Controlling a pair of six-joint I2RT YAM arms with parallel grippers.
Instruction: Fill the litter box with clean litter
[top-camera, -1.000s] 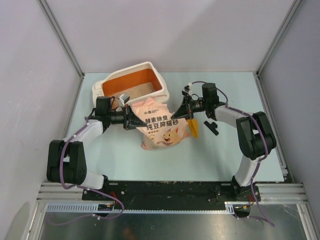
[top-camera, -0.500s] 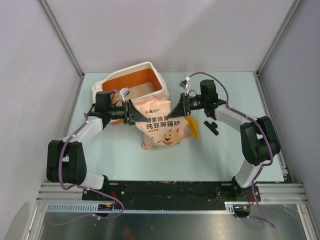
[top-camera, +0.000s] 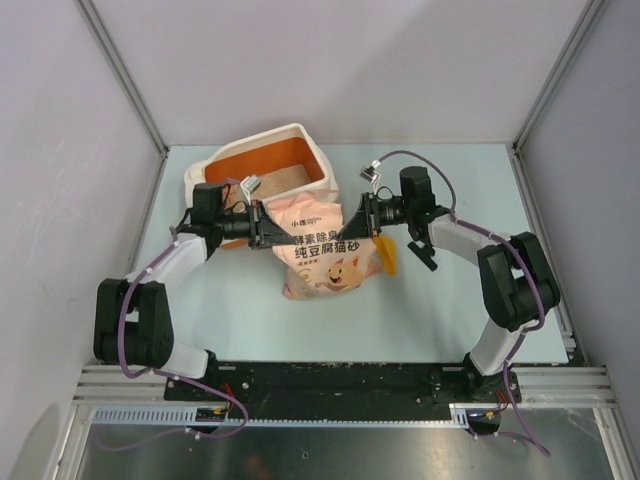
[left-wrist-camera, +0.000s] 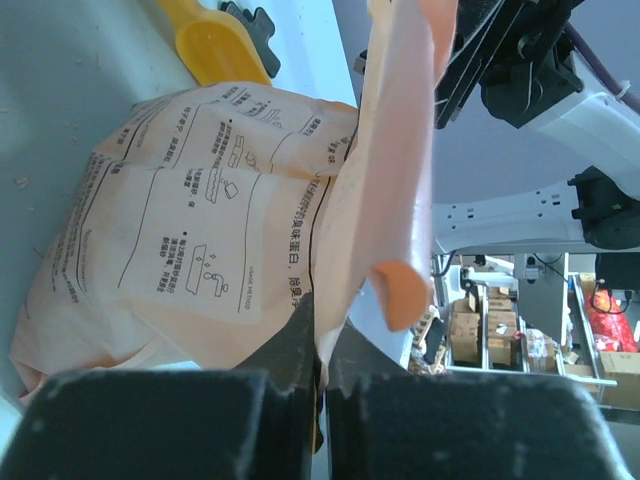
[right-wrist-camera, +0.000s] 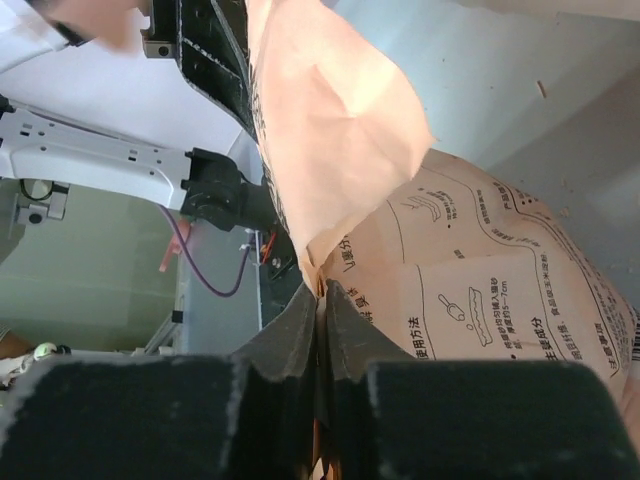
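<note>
The large cream-white plastic litter box (top-camera: 197, 180) with the orange inside sits near the far left corner of the pale tabletop (top-camera: 450, 320). Pale beige clean litter (top-camera: 290, 177) covers much of its visible floor, and the orange that shows is mostly the inner walls. By my reading the filling has got well under way, and much litter is already in. The pink-beige printed bag (top-camera: 320, 245) with a cartoon cat face stands mid-tabletop, its top just beside the box's near rim; whether it touches the rim I cannot tell. It looks plump, so most of its contents are probably inside, though its mouth is not visible. The left claw (top-camera: 262, 228) is clenched on the bag's upper left edge, with the film pinched between its fingers in the left wrist view. The right claw (top-camera: 352, 222) is clenched on the upper right edge in the same way. A yellow-orange plastic scoop (top-camera: 387, 255) lies on the tabletop against the bag's right side, with a small black part (top-camera: 428, 255) just beyond it
</note>
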